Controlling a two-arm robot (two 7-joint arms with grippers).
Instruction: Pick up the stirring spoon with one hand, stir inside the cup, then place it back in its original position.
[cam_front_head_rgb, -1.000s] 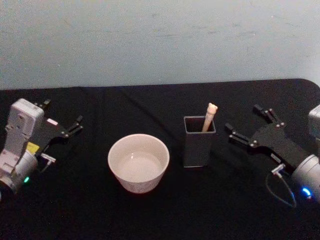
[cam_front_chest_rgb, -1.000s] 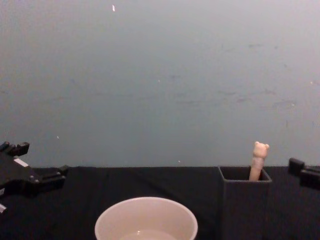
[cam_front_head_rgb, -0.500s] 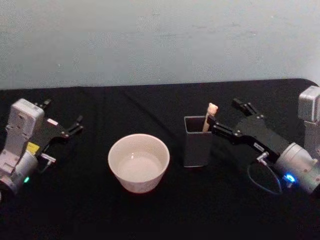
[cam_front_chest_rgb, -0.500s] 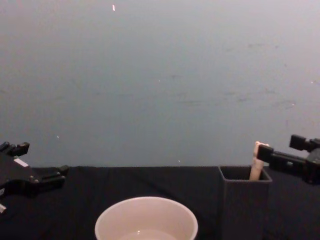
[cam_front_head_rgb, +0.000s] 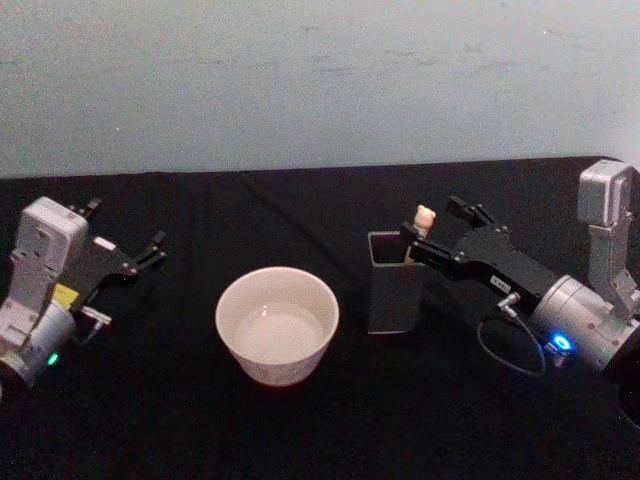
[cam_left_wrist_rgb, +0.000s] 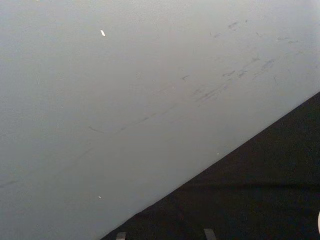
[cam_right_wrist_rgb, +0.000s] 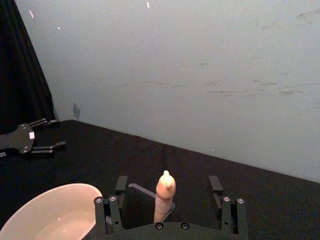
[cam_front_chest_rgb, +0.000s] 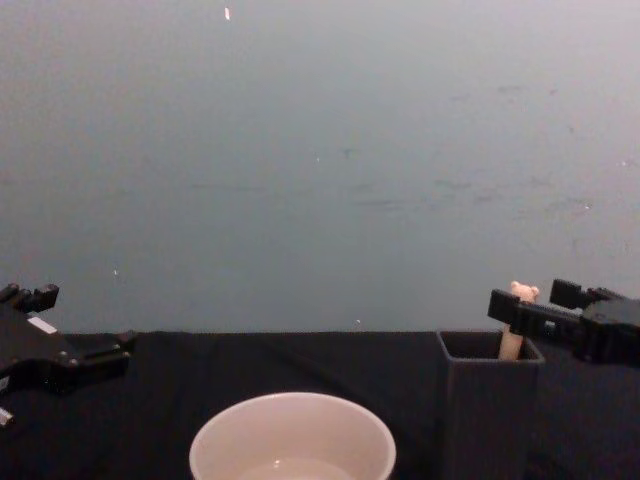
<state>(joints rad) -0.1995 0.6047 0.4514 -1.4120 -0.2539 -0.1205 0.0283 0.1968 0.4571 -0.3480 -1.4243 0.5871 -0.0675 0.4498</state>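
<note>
Your right tool (cam_front_head_rgb: 430, 220) is hovering with its jaws spread on either side of the stirring spoon (cam_front_head_rgb: 424, 214), clear of the bear head. The spoon is standing in the dark holder box (cam_front_head_rgb: 393, 300), near the cup (cam_front_head_rgb: 277, 325). Your left tool (cam_front_head_rgb: 128, 225) is hovering open at the left of the worktop (cam_front_head_rgb: 180, 420).

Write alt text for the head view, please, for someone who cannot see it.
The right pincer, open, straddles the bear-topped stirring spoon standing in a dark grey holder box. A cream cup sits to the box's left; the left pincer hovers open at far left.
</note>
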